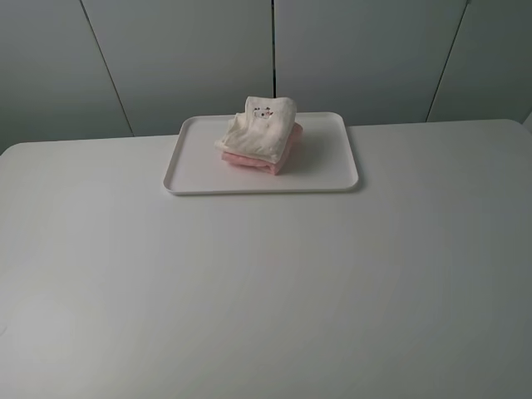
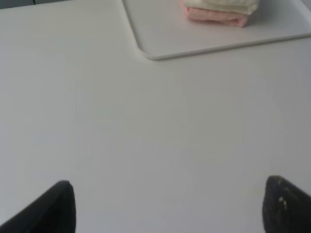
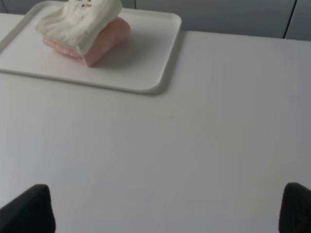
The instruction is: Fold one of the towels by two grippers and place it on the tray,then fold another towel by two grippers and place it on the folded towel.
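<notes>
The cream towel (image 1: 259, 125) and the pink towel (image 1: 283, 155) under it were soft, nubbly terry cloth. The tray (image 1: 332, 170) bearing them looked like smooth white plastic with a slight sheen. The worktop (image 1: 266, 291) around the tray was smooth, matt and white.

- Illumination: soft, even, diffuse; no glare on the worktop (image 1: 266, 291).
- Shadows: faint, beside the tray (image 1: 337, 162) rim.
- Wrist views: slightly soft; dark fingertips (image 2: 53, 211) blurred at frame edge.

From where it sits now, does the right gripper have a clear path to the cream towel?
Probably yes: the right gripper is open, and only bare table lies before the cream towel atop the pink towel.
</notes>
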`<state>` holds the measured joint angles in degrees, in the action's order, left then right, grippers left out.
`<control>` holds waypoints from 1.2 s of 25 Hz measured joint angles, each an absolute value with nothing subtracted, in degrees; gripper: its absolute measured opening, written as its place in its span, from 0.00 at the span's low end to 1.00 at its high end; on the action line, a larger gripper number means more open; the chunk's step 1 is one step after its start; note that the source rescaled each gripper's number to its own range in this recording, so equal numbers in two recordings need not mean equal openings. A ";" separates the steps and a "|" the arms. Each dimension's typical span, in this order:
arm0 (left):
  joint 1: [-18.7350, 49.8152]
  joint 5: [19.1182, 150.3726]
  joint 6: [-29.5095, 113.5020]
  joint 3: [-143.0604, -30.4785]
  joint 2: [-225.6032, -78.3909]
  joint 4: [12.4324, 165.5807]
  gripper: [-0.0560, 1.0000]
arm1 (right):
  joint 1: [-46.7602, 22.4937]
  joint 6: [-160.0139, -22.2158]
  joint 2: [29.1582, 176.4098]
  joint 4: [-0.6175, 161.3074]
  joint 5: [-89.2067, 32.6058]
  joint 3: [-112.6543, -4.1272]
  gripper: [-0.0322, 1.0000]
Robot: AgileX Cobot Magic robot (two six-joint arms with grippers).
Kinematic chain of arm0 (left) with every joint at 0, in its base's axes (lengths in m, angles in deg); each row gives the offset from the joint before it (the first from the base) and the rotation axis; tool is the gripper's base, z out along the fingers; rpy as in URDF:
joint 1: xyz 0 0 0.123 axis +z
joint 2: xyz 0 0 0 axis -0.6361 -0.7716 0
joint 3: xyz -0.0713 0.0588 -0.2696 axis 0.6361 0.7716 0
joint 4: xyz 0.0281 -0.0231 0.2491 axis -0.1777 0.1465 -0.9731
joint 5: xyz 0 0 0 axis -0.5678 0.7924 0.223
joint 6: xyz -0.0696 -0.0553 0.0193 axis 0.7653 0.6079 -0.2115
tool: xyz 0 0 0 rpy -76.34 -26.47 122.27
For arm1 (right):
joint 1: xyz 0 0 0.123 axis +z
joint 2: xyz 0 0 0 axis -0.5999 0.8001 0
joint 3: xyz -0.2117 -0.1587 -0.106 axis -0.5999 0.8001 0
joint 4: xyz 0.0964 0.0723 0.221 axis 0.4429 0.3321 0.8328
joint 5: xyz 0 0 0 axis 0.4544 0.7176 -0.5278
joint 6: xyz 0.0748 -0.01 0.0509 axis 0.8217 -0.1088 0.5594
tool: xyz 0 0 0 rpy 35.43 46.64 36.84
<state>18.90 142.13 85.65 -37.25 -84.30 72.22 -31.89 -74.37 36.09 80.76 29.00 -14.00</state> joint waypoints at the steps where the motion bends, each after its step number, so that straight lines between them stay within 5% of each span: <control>1: 18.90 142.61 86.22 -36.94 -82.96 71.66 0.99 | -31.89 -75.06 34.90 80.76 29.00 -12.65 1.00; 24: 18.90 143.49 89.87 -36.82 -78.87 65.45 0.99 | -31.89 -76.84 29.55 80.60 25.83 -7.68 1.00; 30: 23.90 143.49 90.27 -36.82 -78.87 65.94 0.99 | -38.51 -76.84 29.55 80.72 25.73 -7.68 1.00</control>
